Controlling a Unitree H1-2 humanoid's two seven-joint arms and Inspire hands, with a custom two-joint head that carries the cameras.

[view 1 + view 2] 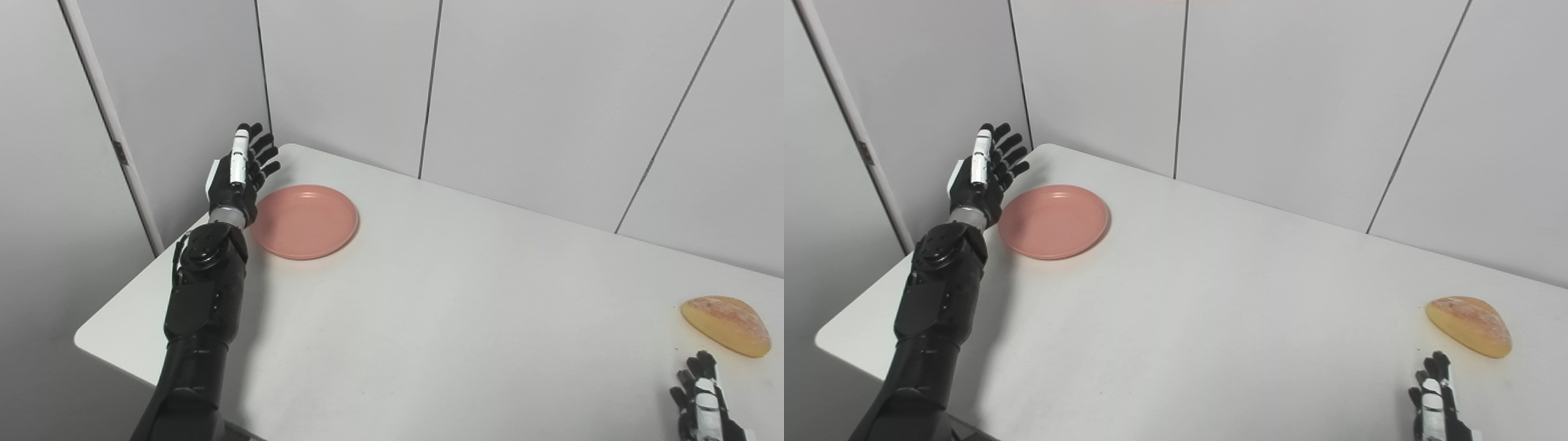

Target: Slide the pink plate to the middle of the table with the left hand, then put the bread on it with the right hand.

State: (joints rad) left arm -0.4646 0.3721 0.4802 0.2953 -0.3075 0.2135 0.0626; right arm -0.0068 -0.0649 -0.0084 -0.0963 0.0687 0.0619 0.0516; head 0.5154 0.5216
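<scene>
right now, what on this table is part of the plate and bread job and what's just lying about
Part of the job:
- pink plate, far left, empty
- bread, near the right edge
- left hand, open beside the plate
- right hand, open, just short of the bread

Just lying about:
- nothing else; only the white table and the wall panels behind

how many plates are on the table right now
1. The pink plate sits near the table's far left corner, just right of the open left hand. It is empty; the bread lies at the right edge, apart from it. Nothing seems hidden.
</scene>
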